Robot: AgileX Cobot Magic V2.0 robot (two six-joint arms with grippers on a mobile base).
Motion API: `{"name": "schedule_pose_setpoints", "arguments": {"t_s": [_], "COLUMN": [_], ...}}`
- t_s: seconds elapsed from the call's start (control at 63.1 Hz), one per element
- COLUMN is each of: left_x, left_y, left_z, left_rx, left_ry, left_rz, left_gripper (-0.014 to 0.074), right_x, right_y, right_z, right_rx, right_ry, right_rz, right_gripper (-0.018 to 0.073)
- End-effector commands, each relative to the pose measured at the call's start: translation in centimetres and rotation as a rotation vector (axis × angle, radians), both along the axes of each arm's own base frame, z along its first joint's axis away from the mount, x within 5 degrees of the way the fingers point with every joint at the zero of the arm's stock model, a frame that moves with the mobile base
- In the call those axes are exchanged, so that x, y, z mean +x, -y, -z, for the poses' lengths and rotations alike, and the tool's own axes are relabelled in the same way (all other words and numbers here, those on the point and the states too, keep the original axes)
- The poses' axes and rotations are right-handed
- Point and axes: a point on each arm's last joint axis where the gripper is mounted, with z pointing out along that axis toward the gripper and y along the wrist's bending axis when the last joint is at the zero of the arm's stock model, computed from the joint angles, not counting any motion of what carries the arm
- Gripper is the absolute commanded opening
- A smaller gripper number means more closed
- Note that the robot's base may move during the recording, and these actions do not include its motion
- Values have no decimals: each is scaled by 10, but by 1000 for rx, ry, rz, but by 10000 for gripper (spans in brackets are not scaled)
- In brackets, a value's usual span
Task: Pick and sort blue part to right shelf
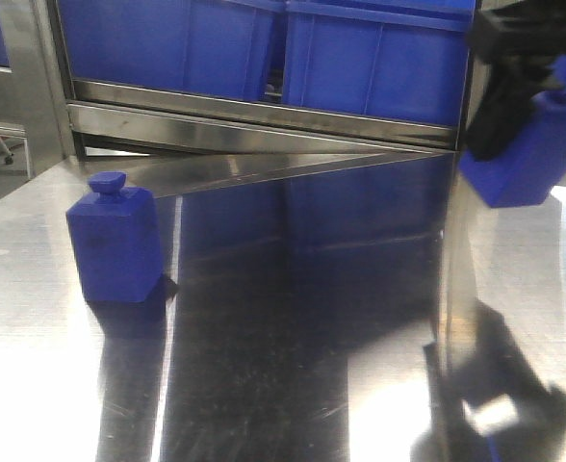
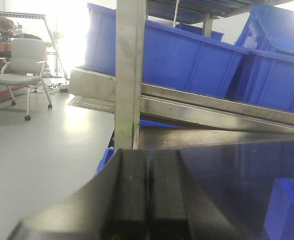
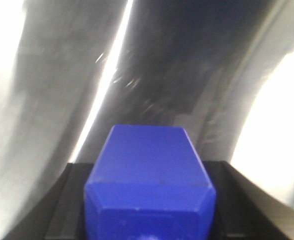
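Right wrist-mounted view: right fingers (image 3: 57, 215) clamp the blue part (image 3: 149, 175) above the tabletop (image 1: 293, 318). Carry it level, clear of the steel post (image 1: 459, 260); left fingers (image 2: 132, 195) sit pressed together, empty

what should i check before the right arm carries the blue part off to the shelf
1. Held part clamped in the right gripper: ok.
2. Held part off the table: ok.
3. Left gripper shut and empty: ok.
4. Second part upright on the table, well apart from the held one: ok.
5. Free spot on the right shelf: cannot tell, not in view.
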Motion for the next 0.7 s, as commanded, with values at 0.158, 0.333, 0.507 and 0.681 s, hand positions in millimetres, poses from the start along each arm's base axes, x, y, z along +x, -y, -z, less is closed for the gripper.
{"name": "schedule_pose_setpoints", "arguments": {"t_s": [0.158,0.333,0.507,0.681], "left_x": [-1,-1,-1,-1], "left_y": [-1,-1,-1,-1], "left_z": [-1,-1,-1,-1], "left_rx": [-16,-16,-16,-16], "left_ry": [80,80,80,80], "left_rz": [-6,-6,-6,-6], "left_gripper": [123,123,123,123], "right_x": [-35,-68,-104,-134], "right_y": [47,66,72,74], "right_z": [-16,-18,-24,-27], "right_rx": [63,80,105,111], "right_ry": [313,475,675,770], "right_rz": [165,246,260,252], "right_gripper": [444,444,444,444]}}
